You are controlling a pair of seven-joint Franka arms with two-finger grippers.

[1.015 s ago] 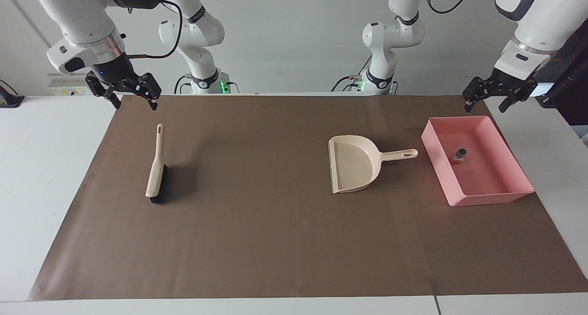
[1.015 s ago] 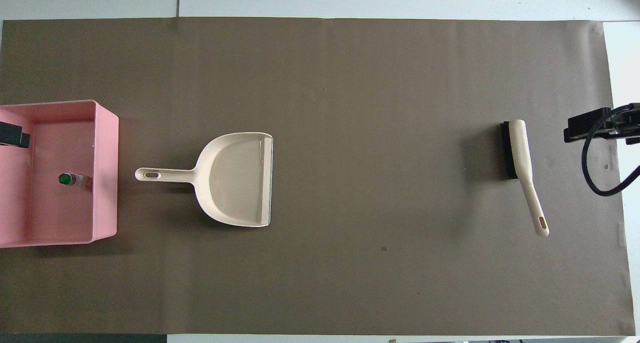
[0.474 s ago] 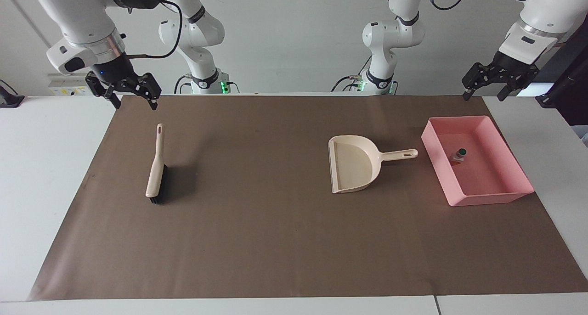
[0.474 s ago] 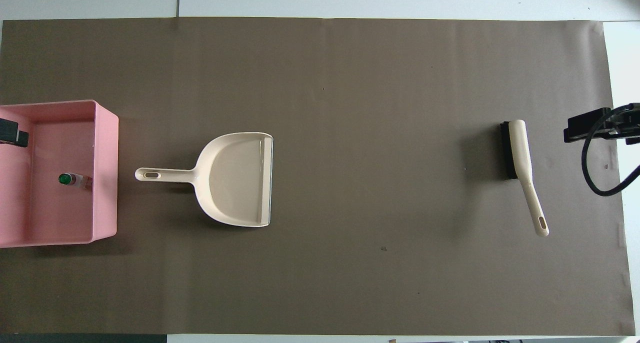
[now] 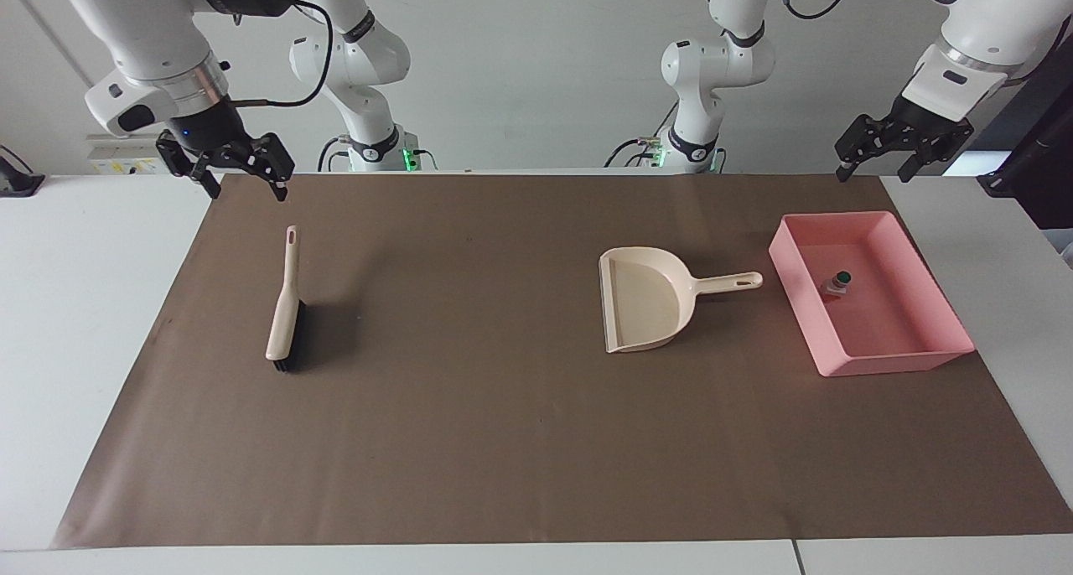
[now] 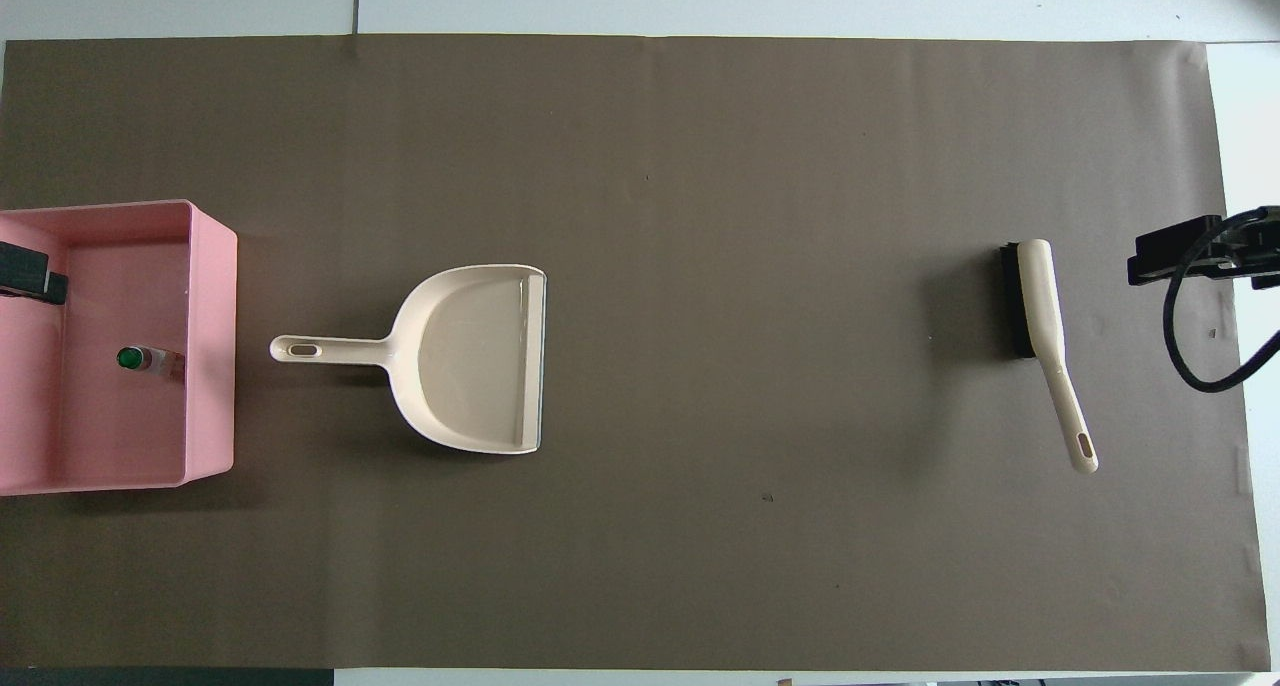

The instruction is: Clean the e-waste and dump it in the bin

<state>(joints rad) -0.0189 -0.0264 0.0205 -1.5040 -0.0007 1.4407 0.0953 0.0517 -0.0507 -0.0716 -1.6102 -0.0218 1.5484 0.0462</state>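
Since a second earlier the left gripper (image 5: 873, 173) had risen, jaws wide and empty, above the worktop's edge by the bin (image 5: 930, 362), where the e-waste (image 5: 837, 283) lay, long axis across the bin, while the right gripper (image 5: 245, 190) waited, jaws wide.

Two glossy white arms with dark joint bands, black cables, and black two-finger ends.
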